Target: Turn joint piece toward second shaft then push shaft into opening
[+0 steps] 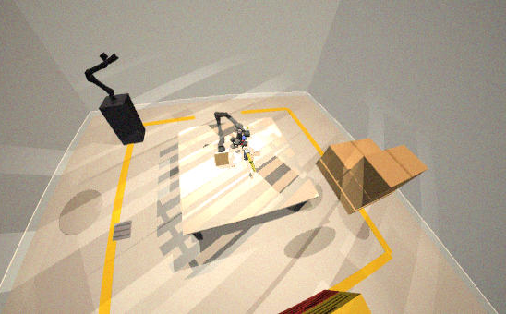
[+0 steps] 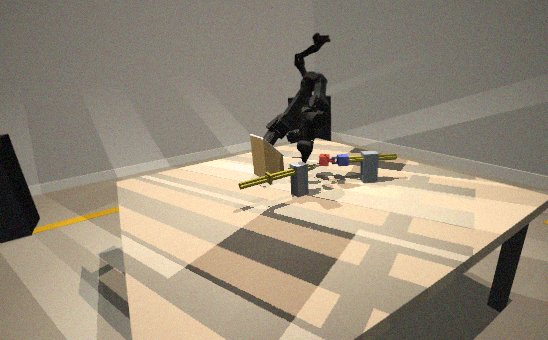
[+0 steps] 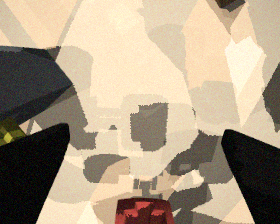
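Note:
The red joint piece (image 2: 324, 160) (image 3: 144, 212) sits on its hinges beside a blue piece (image 2: 342, 160) at the end of the fixed yellow shaft (image 2: 387, 157), which the right grey block (image 2: 369, 168) holds. Exactly where its opening points is unclear. The second yellow shaft (image 2: 257, 181) (image 1: 252, 164) (image 3: 6, 134) runs through the other grey block (image 2: 299, 181) (image 3: 23, 80), with its inner end short of the red piece. My gripper (image 3: 148, 135) (image 2: 305, 159) is open and empty. The red piece shows at the bottom of the wrist view, between the finger lines but nearer the camera's lower edge.
A tan upright panel (image 1: 222, 159) (image 2: 272, 160) stands on the table (image 1: 205, 208) (image 2: 422, 260) near the arm's base, on the second shaft's side. A raised collar (image 2: 269, 178) is on the second shaft. Cardboard boxes (image 1: 390, 168) and a black pedestal (image 1: 123, 119) stand off the table.

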You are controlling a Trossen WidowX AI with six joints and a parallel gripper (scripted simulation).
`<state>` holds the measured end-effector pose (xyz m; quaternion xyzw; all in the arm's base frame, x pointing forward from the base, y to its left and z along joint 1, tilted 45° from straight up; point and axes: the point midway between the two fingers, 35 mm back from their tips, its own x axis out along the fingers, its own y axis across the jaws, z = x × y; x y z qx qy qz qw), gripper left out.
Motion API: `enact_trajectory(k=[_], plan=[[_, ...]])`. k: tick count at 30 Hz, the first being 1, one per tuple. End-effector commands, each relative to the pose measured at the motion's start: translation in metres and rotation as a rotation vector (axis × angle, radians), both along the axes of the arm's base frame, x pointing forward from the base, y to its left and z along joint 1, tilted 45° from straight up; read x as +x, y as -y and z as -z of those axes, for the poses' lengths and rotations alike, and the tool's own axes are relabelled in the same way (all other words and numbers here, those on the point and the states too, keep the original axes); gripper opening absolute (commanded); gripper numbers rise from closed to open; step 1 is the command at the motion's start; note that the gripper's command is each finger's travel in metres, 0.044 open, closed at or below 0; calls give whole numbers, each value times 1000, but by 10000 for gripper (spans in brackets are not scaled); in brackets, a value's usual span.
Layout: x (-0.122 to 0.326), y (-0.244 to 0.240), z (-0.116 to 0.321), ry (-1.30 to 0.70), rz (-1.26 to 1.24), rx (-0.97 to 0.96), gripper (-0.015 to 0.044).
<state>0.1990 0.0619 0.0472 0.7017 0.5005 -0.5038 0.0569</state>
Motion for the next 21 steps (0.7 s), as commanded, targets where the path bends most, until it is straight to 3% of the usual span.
enact_trajectory(k=[1,21], plan=[[0,-5,2,-7,3,7,440],[43,-42,-35,-3,3,11,440]])
